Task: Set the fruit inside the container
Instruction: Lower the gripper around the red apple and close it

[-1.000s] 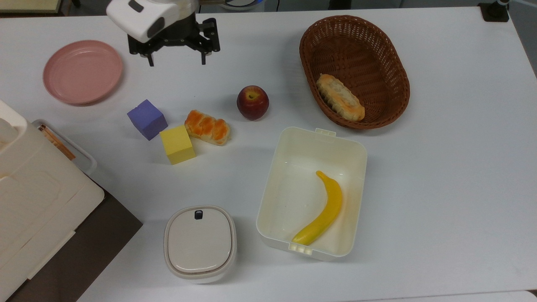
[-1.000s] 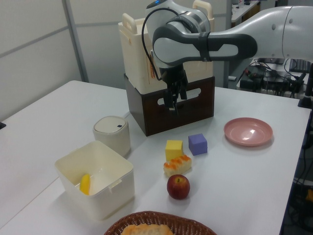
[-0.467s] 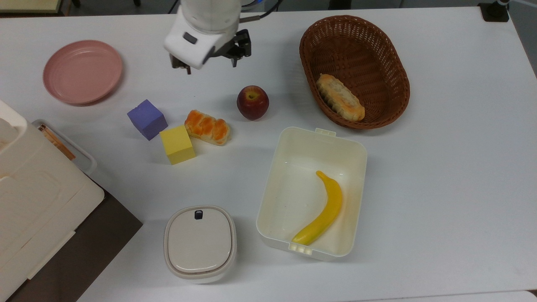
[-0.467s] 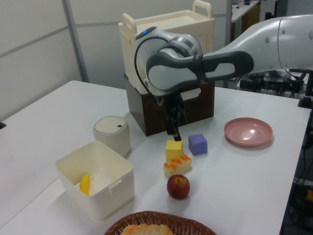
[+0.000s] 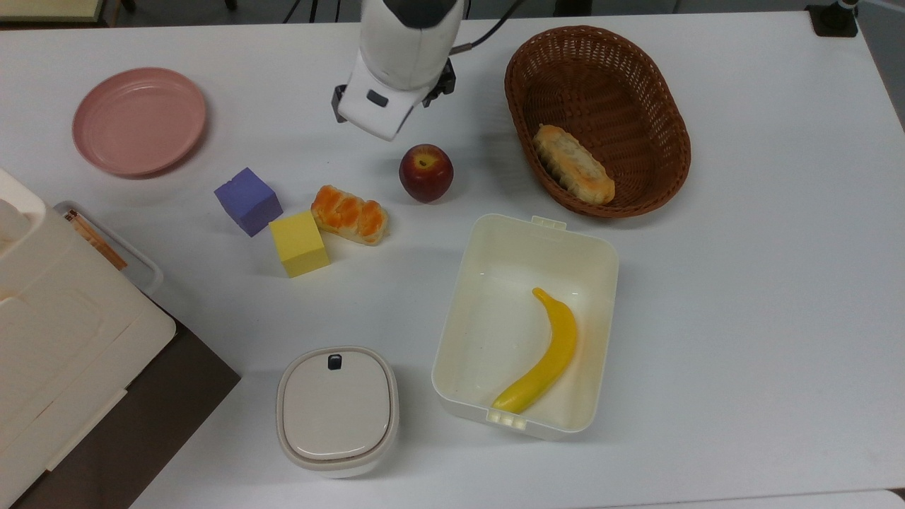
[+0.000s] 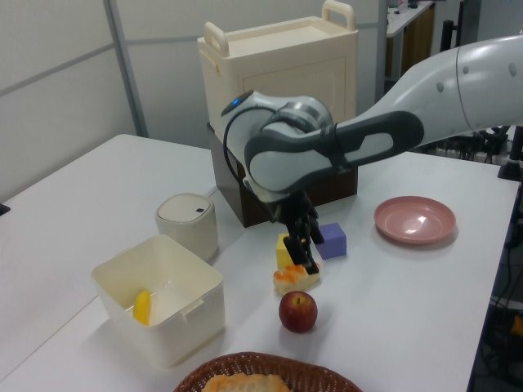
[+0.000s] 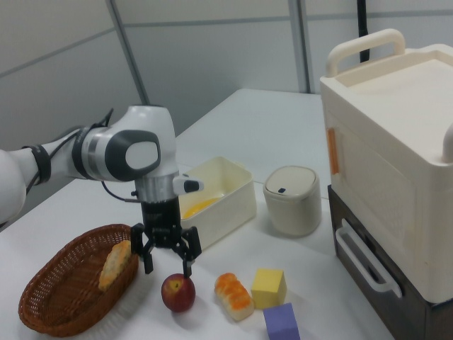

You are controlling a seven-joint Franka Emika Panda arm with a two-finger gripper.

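The dark red apple (image 5: 425, 172) (image 6: 298, 311) (image 7: 178, 292) rests on the white table between the glazed roll and the wicker basket. My gripper (image 7: 168, 268) (image 6: 309, 260) hangs open just above it, its fingertips spread a little higher than the apple's top and touching nothing. In the top view the white wrist (image 5: 390, 78) hides the fingers and sits just up and left of the apple. The cream-white tub (image 5: 495, 332) (image 6: 163, 327) (image 7: 230, 202) stands open below the apple in the top view, with a yellow banana (image 5: 548, 353) lying inside.
A brown wicker basket (image 5: 601, 49) holding a bread loaf (image 5: 573, 164) sits right of the apple. An orange-glazed roll (image 5: 350, 214), yellow cube (image 5: 299, 243), purple cube (image 5: 247, 200) and pink plate (image 5: 139, 120) lie to its left. A small white lidded box (image 5: 337, 410) and a large cream case (image 5: 56, 339) stand at the lower left.
The arm has swung from near the pink plate to the top view's right and come down over the apple. The gripper stays open; nothing on the table moved.
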